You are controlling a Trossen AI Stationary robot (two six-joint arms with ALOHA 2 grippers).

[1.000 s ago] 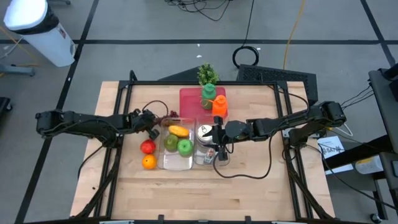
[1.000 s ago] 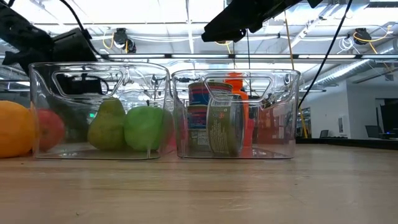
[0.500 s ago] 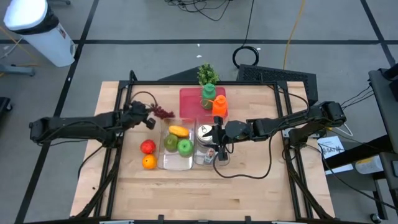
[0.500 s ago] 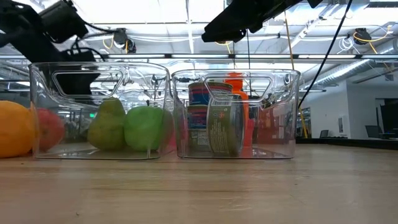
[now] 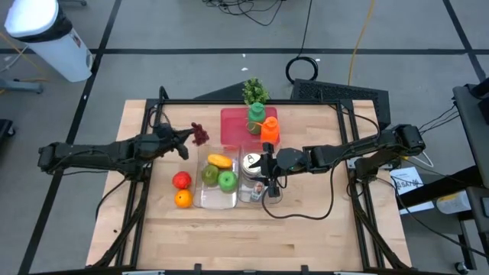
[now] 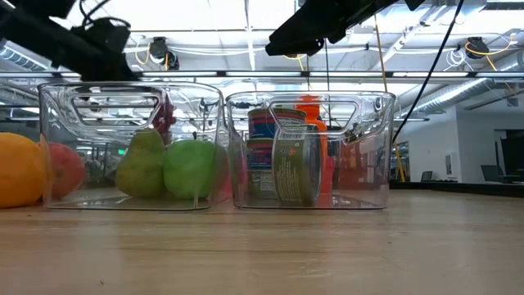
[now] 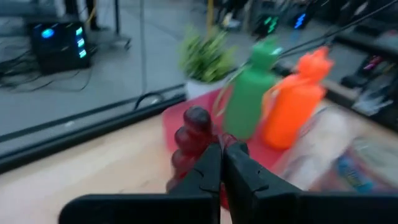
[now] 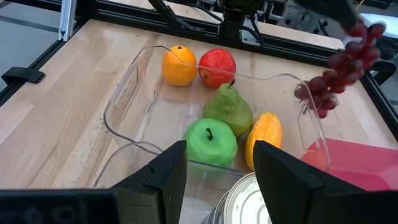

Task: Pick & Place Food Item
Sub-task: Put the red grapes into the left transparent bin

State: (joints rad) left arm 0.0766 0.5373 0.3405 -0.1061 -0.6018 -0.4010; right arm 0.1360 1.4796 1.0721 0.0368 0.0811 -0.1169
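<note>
1. While nothing lies on the near stretch of the wooden table [image 5: 252, 229], two clear bins stand side by side at mid-table.
2. Just left of the left bin [image 5: 216, 200], an orange [image 5: 182, 198] and a red apple [image 5: 181, 180] rest on the wood.
3. That bin holds a green apple [image 5: 227, 181], a pear [image 5: 210, 175] and a yellow fruit [image 5: 220, 160].
4. Over the right bin [image 5: 253, 191], which holds cans [image 6: 280, 156], hovers the right gripper [image 5: 263, 165], its fingers spread apart.
5. Farther left, the left gripper [image 5: 184, 137] is clamped on a bunch of red grapes [image 5: 200, 134], hanging above the table beyond the left bin's far-left corner.
6. Farthest back, a green bottle [image 5: 255, 118] and an orange bottle [image 5: 269, 129] stand on a red tray [image 5: 232, 121], a small plant [image 5: 254, 91] behind.
</note>
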